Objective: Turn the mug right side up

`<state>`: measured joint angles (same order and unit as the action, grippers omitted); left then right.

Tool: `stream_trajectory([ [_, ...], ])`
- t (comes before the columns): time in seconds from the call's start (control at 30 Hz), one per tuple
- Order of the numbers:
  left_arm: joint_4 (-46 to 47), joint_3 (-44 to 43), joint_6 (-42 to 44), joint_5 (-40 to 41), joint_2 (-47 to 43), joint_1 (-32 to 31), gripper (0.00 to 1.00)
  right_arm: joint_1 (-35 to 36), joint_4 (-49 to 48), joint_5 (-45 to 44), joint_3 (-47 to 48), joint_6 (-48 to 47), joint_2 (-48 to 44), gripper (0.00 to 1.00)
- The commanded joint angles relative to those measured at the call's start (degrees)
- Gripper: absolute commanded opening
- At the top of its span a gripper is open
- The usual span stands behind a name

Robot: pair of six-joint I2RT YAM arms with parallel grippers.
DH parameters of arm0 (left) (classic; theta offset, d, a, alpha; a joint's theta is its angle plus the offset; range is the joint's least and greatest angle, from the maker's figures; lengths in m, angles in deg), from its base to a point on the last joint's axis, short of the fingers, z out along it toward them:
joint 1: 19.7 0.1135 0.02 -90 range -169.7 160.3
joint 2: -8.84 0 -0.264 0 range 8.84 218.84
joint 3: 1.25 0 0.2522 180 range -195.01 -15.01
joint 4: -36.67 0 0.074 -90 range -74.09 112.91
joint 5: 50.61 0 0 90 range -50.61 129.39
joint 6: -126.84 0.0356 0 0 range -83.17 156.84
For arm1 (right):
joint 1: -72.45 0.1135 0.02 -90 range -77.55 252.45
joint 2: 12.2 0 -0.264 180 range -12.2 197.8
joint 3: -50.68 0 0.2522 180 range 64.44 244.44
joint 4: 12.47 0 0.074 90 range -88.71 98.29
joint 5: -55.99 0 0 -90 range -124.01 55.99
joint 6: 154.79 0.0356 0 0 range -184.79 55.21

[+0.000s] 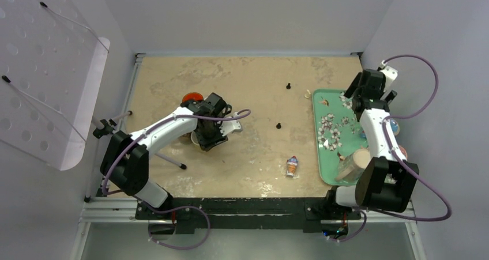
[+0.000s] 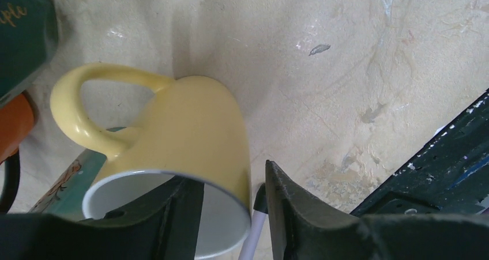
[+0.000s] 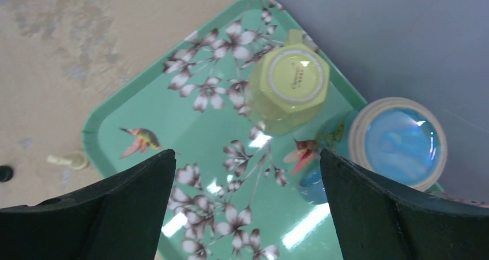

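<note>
Mug [image 2: 190, 133] on table [image 2: 346, 70], mouth facing left gripper [image 2: 230, 176]: 1 finger inside, 1 outside the wall, loose, gap showing. Axis runs along the fingers; left arm nearest. Right gripper [image 3: 247, 153] gapes over tray [image 3: 115, 121].

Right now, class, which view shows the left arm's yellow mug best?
Left wrist: the yellow mug fills much of its left half, handle and rim clear. Top external hides most under the left gripper; right wrist misses it.

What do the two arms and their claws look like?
The left arm and right arm have white links with black joints and bases. A purple cable loops along each. The left claw and right claw have dark wedge-shaped fingers.
</note>
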<state>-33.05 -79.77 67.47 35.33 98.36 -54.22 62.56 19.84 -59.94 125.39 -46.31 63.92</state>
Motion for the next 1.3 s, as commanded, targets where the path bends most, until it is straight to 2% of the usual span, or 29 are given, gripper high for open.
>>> stream_trajectory([
  [0.0,0.9,-0.99,2.07,-1.78,-3.99,0.04,0.48,-3.87,-2.99,-4.15,3.09,-2.33,3.45,0.99],
  [0.17,-2.24,-4.35,1.57,-4.15,-5.97,0.09,0.51,-8.95,-4.48,-0.82,5.66,-2.39,9.17,0.99],
  [0.37,-8.18,-8.72,1.49,-8.75,-12.35,0.24,0.54,-12.69,-3.7,2.82,10.36,-2.2,16.47,0.99],
  [0.57,-9.64,-11.01,1.28,-10.06,-14.84,0.65,0.55,-13.23,-4.36,9.19,12.22,-4.66,21.21,0.98],
  [0.73,-10.81,-12.31,0.79,-10.86,-14.38,0.7,0.55,-13.25,-1.94,9.96,15.17,-6.2,26.74,0.96],
  [0.87,-10.85,-12.33,0.77,-10.8,-14.99,0.73,0.55,-13.26,-2.05,10.74,15.47,-6.62,29.14,0.91],
  [0.97,-11.14,-12.24,0.75,-11.0,-15.67,0.71,0.55,-13.29,-2.22,9.43,15.76,-7.36,29.82,0.82],
  [1.0,-11.11,-12.24,0.74,-11.15,-15.86,0.73,0.55,-13.27,-2.44,9.6,15.65,-7.78,29.94,0.74],
  [1.1,-11.02,-12.37,0.7,-11.47,-16.3,0.77,0.55,-13.31,-3.17,10.05,15.23,-8.14,30.02,0.37],
  [1.17,-11.16,-12.56,0.44,-12.07,-16.46,0.75,0.55,-13.27,-3.47,10.42,14.81,-9.03,29.41,0.19],
  [1.23,-11.66,-13.16,-0.05,-13.65,-16.59,0.76,0.55,-13.04,-4.16,14.4,14.08,-9.64,27.62,0.01],
  [1.27,-11.7,-13.59,-0.33,-14.54,-16.7,0.83,0.55,-12.61,-4.84,16.76,13.39,-9.78,26.23,0.0],
])
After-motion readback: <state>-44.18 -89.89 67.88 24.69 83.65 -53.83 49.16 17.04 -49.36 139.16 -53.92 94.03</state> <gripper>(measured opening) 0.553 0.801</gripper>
